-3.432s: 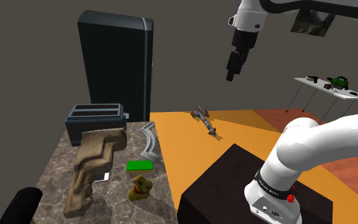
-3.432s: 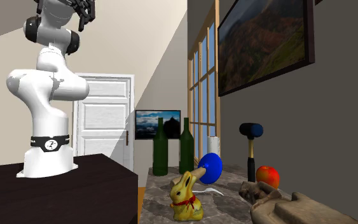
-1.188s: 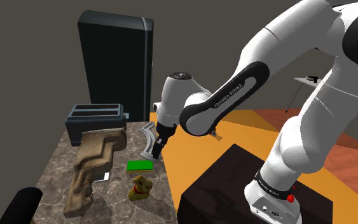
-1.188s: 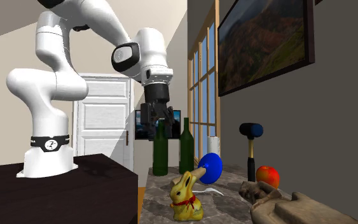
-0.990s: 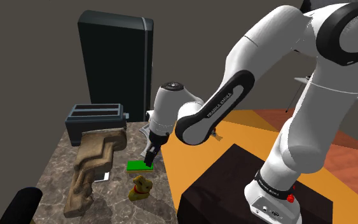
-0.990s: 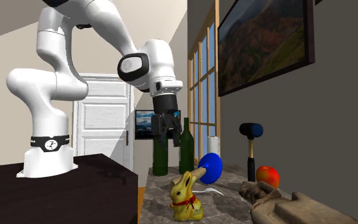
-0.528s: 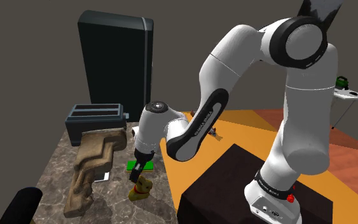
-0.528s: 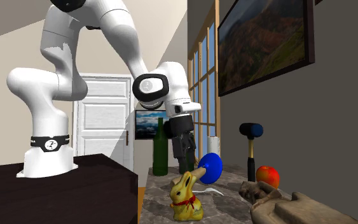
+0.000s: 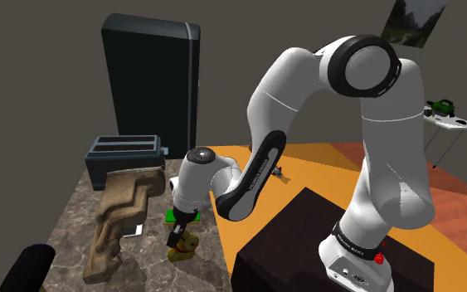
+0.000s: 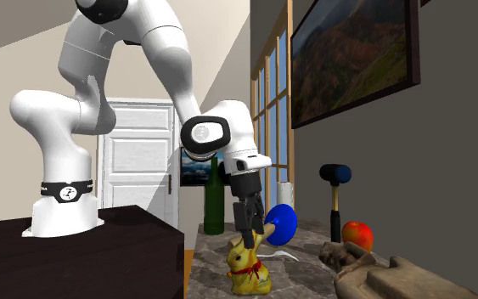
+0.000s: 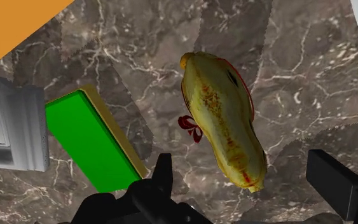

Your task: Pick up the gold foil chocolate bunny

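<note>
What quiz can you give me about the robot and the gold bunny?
1. True or false: the gripper is shut on the gold bunny.
2. Pick one: what lies beside the bunny on the marble counter? A: a green flat block. B: a red cup. C: a blue book.
3. Fill the gap: the bunny's ribbon is coloured ____.

Key
1. False. The fingers stand apart, one on each side of the bunny, and do not touch it.
2. A.
3. Red.
</note>
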`<state>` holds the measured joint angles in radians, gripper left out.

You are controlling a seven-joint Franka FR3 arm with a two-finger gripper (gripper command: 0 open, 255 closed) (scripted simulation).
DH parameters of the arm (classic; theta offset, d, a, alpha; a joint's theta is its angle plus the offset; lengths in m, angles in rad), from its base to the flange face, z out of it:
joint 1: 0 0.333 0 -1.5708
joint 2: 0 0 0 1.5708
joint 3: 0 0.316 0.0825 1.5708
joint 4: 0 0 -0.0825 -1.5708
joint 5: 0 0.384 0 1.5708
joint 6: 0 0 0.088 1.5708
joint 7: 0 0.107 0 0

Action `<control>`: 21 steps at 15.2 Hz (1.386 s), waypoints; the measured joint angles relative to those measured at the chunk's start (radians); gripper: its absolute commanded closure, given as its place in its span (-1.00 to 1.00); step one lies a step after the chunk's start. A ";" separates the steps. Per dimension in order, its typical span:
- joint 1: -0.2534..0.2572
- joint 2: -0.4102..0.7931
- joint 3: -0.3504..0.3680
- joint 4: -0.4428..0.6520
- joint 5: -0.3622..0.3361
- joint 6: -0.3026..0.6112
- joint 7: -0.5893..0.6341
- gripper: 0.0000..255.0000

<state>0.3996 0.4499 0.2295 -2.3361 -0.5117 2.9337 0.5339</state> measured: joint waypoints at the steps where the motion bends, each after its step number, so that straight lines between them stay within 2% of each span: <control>1: 0.003 0.005 -0.005 0.001 -0.004 0.004 0.002 1.00; 11: 0.006 0.010 -0.009 0.004 -0.008 0.009 0.005 1.00; 21: -0.085 -0.109 0.105 -0.028 0.098 -0.085 -0.082 1.00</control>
<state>0.3151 0.3406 0.3348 -2.3645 -0.4142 2.8486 0.4523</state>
